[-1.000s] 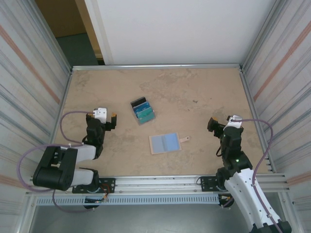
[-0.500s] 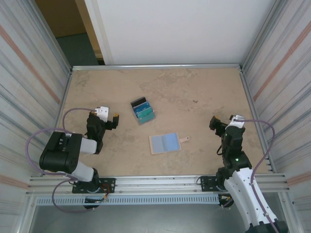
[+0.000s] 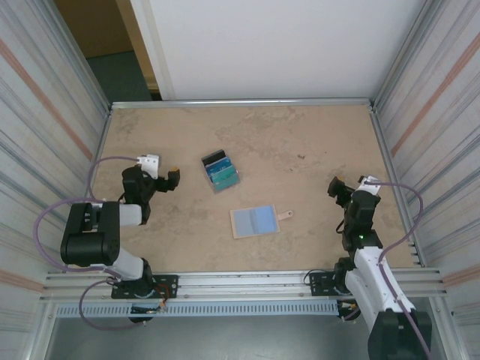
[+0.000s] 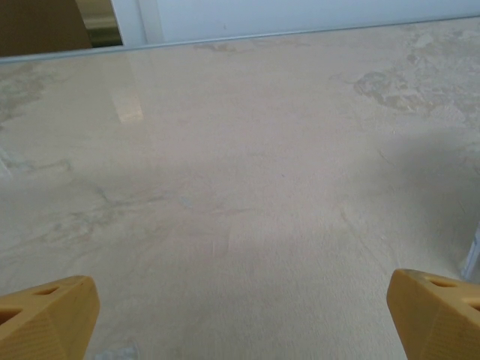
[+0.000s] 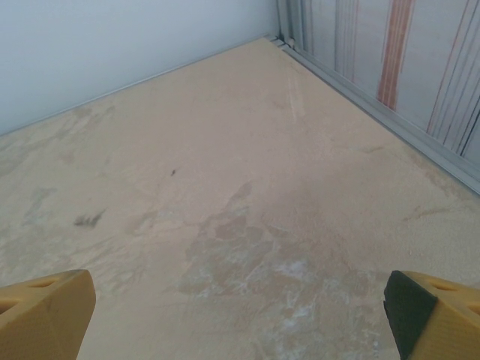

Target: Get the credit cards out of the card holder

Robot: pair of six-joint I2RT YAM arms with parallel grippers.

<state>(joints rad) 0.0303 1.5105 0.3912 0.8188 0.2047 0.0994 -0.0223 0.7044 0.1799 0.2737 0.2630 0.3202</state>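
Observation:
The credit cards (image 3: pixel 220 171) lie fanned on the table, black, blue and teal, left of the middle. Just below and to the right of them the card holder (image 3: pixel 255 221) lies spread flat with its pale blue-grey faces up and its small beige tab (image 3: pixel 284 216) pointing right. My left gripper (image 3: pixel 157 171) stands open near the left side, a short way left of the cards, with nothing between its yellow fingertips (image 4: pixel 45 319). Over at the right my right gripper (image 3: pixel 351 182) is open too, well away from the card holder; between its fingertips (image 5: pixel 45 315) I see only bare tabletop.
The beige table (image 3: pixel 300 135) is walled by striped sheets on left and right and a white board (image 3: pixel 270 45) at the back. A metal rail (image 3: pixel 247 281) with both arm bases runs along the near edge.
The left arm has folded back and its gripper has drifted slightly towards the back. The right gripper has shifted a little to the right. Cards and card holder have not moved.

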